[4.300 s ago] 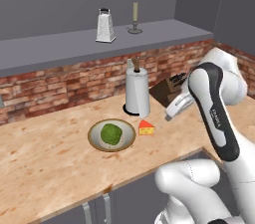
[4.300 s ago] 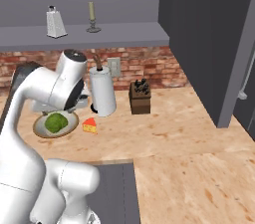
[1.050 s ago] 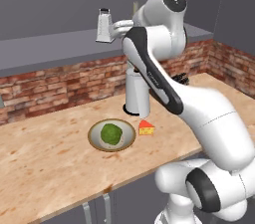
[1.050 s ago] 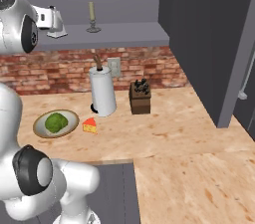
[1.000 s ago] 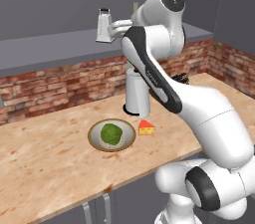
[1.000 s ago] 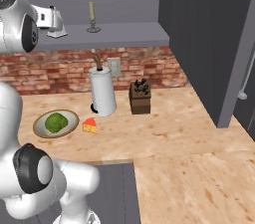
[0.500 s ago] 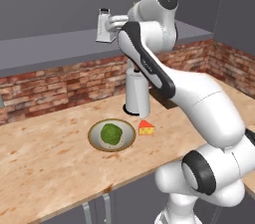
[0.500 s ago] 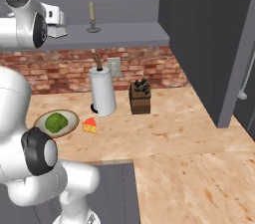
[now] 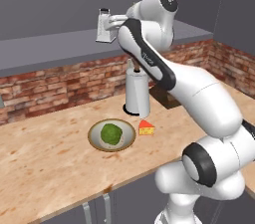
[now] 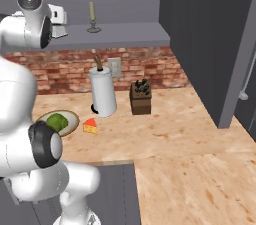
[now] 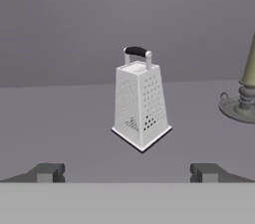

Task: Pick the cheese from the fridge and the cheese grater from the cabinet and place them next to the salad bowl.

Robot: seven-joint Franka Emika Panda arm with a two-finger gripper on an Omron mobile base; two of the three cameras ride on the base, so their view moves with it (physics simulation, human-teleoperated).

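Gripper jaws spread wide, nothing between them, pointed at the cheese grater, which is ahead of the fingertips and not touched. Grater stands upright on the cabinet shelf, dark handle on top, grey back panel behind it. Candle in a metal holder sits on the same shelf, off to the side, apart from the grater.

Left base view: arm reaches up to shelf level, hand just beside the cheese grater. Below on the wooden counter, the salad bowl with lettuce ball, cheese wedge just beside its rim. Tall white cylinder behind them near the brick wall.

Right base view: cheese beside salad bowl, white cylinder, a dark knife block further along, candle on the cabinet shelf.
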